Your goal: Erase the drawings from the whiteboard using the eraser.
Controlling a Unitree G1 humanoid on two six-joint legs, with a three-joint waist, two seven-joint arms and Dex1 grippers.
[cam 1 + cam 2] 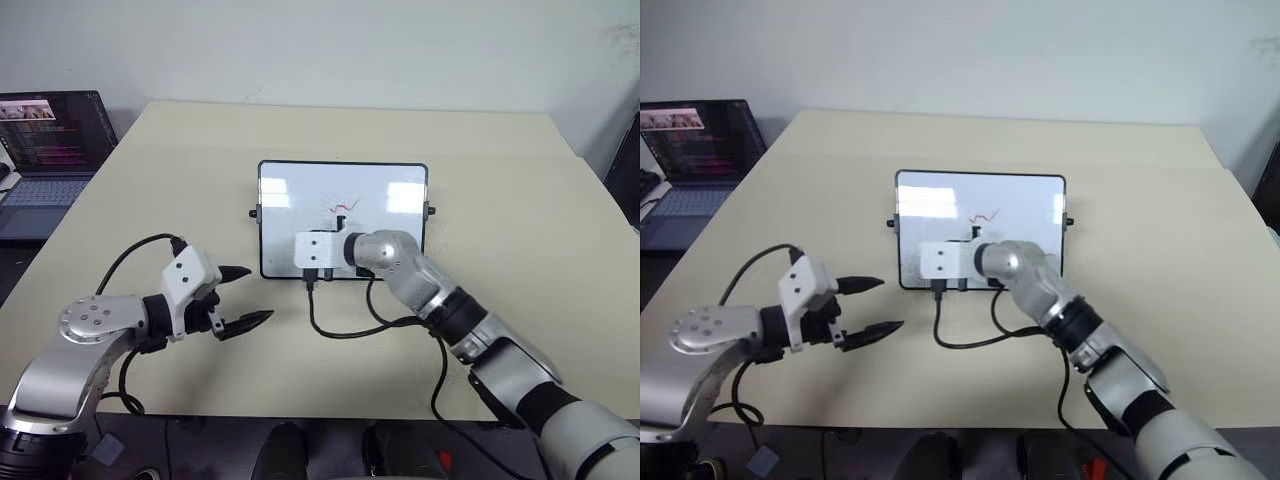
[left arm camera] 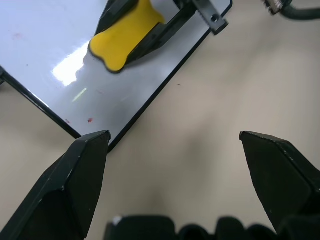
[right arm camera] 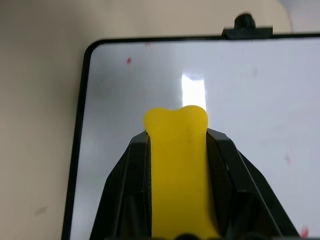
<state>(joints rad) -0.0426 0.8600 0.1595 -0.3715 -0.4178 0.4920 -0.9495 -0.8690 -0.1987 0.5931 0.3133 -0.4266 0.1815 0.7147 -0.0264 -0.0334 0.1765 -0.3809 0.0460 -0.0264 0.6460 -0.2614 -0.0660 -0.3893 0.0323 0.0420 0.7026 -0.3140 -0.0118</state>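
Right wrist view: yellow eraser point(image 3: 177, 165) clamped between both fingers of right end effector point(image 3: 178, 150), tip over whiteboard point(image 3: 250, 100). Head views: board flat at centre of tabletop point(image 1: 500, 330), right wrist over its near half; red drawings point(image 1: 343, 207) just beyond, mid-board, not yet wiped. Left end effector point(image 1: 245, 297) spread wide, holding nothing, near-left of board. Advice: press eraser flat, sweep away across red lines, keep grip firm, mind board sliding.

Office-like room: beige table point(image 1: 500, 200), open laptop point(image 1: 50, 150).
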